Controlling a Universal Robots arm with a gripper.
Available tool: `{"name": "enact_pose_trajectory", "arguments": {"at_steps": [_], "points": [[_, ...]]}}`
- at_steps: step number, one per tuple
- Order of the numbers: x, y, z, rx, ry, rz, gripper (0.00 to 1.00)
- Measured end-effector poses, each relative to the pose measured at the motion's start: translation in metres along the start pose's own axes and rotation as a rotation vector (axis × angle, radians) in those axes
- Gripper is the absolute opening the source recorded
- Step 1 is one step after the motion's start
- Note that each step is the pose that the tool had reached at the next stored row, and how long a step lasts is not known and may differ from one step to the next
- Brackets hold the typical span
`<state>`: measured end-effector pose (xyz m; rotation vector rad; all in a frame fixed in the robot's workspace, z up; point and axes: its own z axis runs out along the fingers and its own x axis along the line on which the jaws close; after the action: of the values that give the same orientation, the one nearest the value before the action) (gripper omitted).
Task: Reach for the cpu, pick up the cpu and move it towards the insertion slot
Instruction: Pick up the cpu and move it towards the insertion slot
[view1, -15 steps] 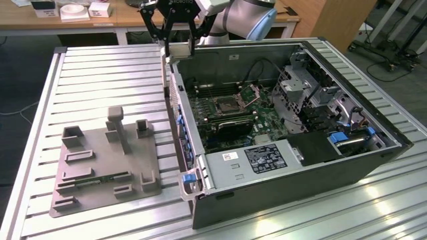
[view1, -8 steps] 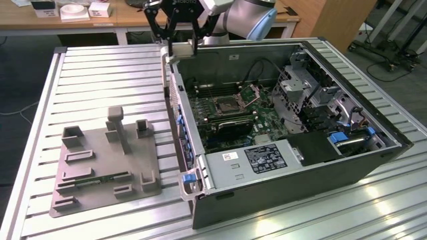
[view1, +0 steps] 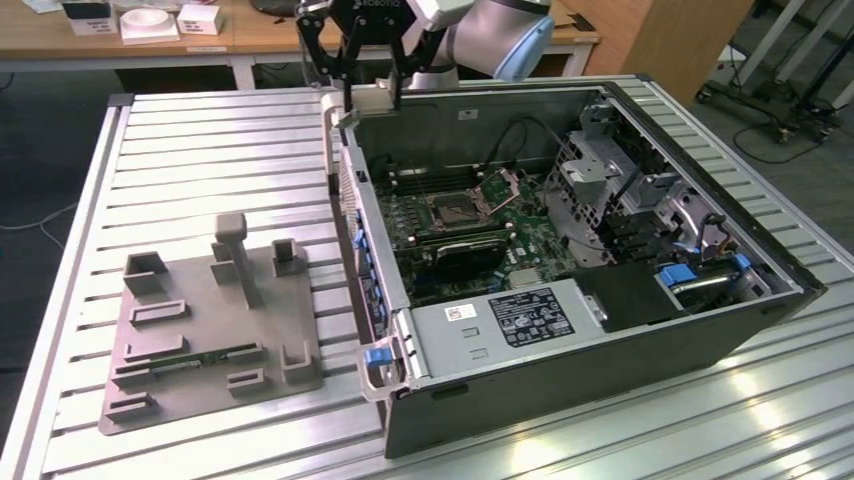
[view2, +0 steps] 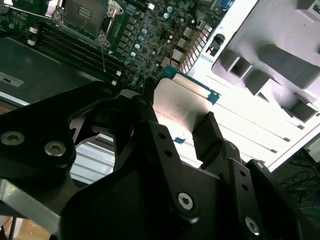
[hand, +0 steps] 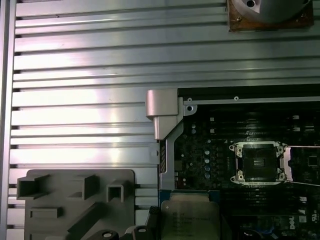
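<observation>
Your gripper (view1: 363, 88) hangs above the far corner of the open computer case (view1: 747, 330), its black fingers (view2: 210, 132) clenched on the cpu (view2: 182, 107); in the first wrist view the chip (hand: 192, 217) sits just over the case's edge wall. The insertion slot (view1: 451, 212) lies down on the green board, its hinged plate (view1: 507, 185) tilted up; in both wrist views the socket (hand: 257, 162) shows well apart from the chip. You have memory slots (view2: 75, 47) beside the socket and a drive cage (view1: 627, 190) past it. The grey tray (view1: 200, 320) rests on the ribbed table (view1: 200, 150), outside the case wall.
</observation>
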<state>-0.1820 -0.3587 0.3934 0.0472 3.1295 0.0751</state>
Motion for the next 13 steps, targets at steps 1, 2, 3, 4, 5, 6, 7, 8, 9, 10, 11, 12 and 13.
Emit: {"name": "enact_pose_trajectory", "arguments": {"at_steps": [1,2,3,4,5,6,7,8,9,10,11,12,13], "points": [[-0.0011,0.0001,0.0002,0.0000,-0.0003,0.000,0.55],[-0.0022,0.0003,0.0004,0.0000,-0.0004,0.000,0.55],[-0.0033,0.0005,0.0006,0.0000,-0.0006,0.000,0.55],[-0.0044,0.0007,0.0008,0.0000,-0.0007,0.000,0.55],[-0.0055,0.0009,0.0011,0.0000,-0.0010,0.000,0.55],[-0.0066,0.0011,0.0014,0.0000,-0.0011,0.000,0.55],[-0.0077,0.0013,0.0017,0.0000,-0.0013,0.000,0.55],[-0.0088,0.0015,0.0019,-0.0001,-0.0015,0.000,0.55],[-0.0099,0.0018,0.0022,0.0000,-0.0016,0.000,0.55],[-0.0111,0.0020,0.0024,0.0000,-0.0017,0.000,0.55],[-0.0122,0.0022,0.0028,-0.0001,-0.0019,0.000,0.55],[-0.0134,0.0025,0.0030,-0.0001,-0.0021,0.000,0.55],[-0.0145,0.0027,0.0033,-0.0001,-0.0022,0.000,0.55]]}}
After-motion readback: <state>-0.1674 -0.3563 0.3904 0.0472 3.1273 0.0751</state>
